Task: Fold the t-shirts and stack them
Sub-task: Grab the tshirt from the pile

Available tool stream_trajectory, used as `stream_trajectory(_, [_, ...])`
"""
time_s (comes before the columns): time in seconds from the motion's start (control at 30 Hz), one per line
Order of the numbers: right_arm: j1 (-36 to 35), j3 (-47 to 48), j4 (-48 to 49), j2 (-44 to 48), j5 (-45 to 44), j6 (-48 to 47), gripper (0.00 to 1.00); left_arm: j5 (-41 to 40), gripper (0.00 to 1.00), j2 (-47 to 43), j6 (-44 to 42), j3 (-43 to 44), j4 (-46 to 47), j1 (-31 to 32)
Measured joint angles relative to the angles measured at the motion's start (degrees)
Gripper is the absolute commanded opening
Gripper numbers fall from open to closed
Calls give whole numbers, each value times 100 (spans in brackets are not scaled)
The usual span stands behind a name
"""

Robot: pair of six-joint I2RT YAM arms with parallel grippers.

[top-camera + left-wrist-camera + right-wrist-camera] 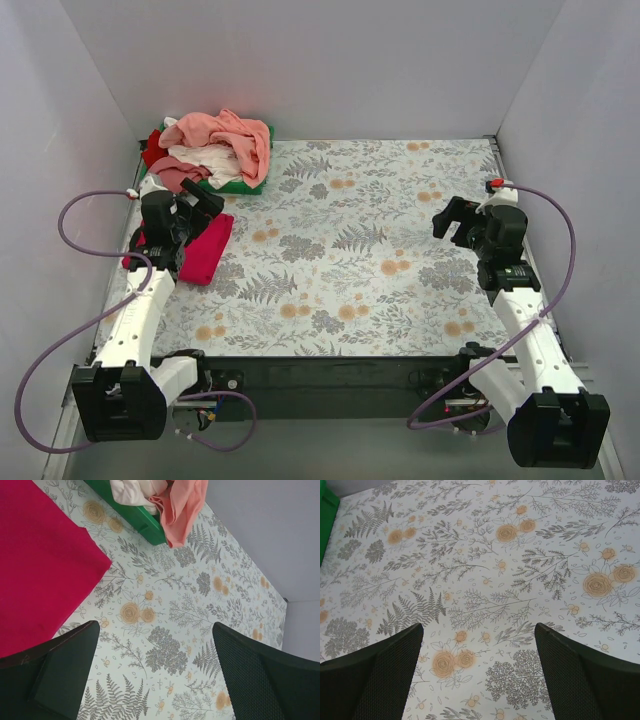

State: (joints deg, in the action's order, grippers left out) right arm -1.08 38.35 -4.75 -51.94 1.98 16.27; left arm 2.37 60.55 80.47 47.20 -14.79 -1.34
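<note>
**Left tool (155, 675) and right tool (477, 675).** Both have their fingers spread wide apart and grip nothing.

The flat, folded magenta-red cloth t-shirt (40, 565) lies on the floral-printed tabletop (165, 610). It sits just beside the left tool, partly under it. Its one visible corner is crisp, and its knit is fine, matt and free of wrinkles.

Beyond the left tool's fingertips, the green hard-plastic tray (137, 517) holds an unfolded heap of shirts.
- The large salmon-pink cloth t-shirt (182, 505) drapes in soft rolls over the tray's rim.
- The crumpled white cloth t-shirt (132, 490) lies against it.
- In the top view, a dusty-rose t-shirt (175, 172) and a red t-shirt (153, 148) show on the heap's side nearer the left tool.

The right tool hangs over bare tabletop, well apart from every garment. Only a corner of the tray shows at the far edge of its wrist view.

**Stage (judged).** One shirt appears folded and the heap is untouched, so the next move is probably to draw a garment out of the tray.

**Hazards (judged).**
- The heaped shirts are limp and entangled, so a pinch on the salmon-pink t-shirt may drag its neighbours out with it, or lift the light tray.
- Closing on several layers at once would bring the garment out bunched and hard to spread.
- The left tool stands close to the magenta-red t-shirt, so a low sweep of the tool could snag its edge and undo the fold.
- The smooth printed tabletop offers little grip, so cloth may slide during creasing.
</note>
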Motion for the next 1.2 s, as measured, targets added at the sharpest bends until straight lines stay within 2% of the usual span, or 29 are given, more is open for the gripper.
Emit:
stream_trajectory(0.17, [0, -74, -9, 195, 39, 4, 98, -240, 96, 238, -52, 203, -129, 0])
stream_trajectory(0.3, [0, -76, -24, 205, 31, 15, 98, -332, 96, 1069, -162, 922, -39, 0])
stream_trajectory(0.43, [0, -76, -24, 162, 13, 24, 98, -356, 96, 2245, -413, 1954, 262, 0])
stream_trajectory(0.67, [0, -74, -26, 24, 35, 52, 98, -485, 94, 4835, -999, 4328, 439, -2])
stream_trajectory(0.87, [0, -52, -22, -181, 44, 96, 98, -431, 84, 6848, -1237, 6334, 271, 0])
stream_trajectory(0.97, [0, -31, -24, -306, 66, 107, 98, -332, 76, 7538, -1246, 7023, 221, 2])
stream_trajectory(1.2, [0, 55, -11, -612, 66, 114, 98, -173, 64, 7814, -1207, 7346, 356, 11])
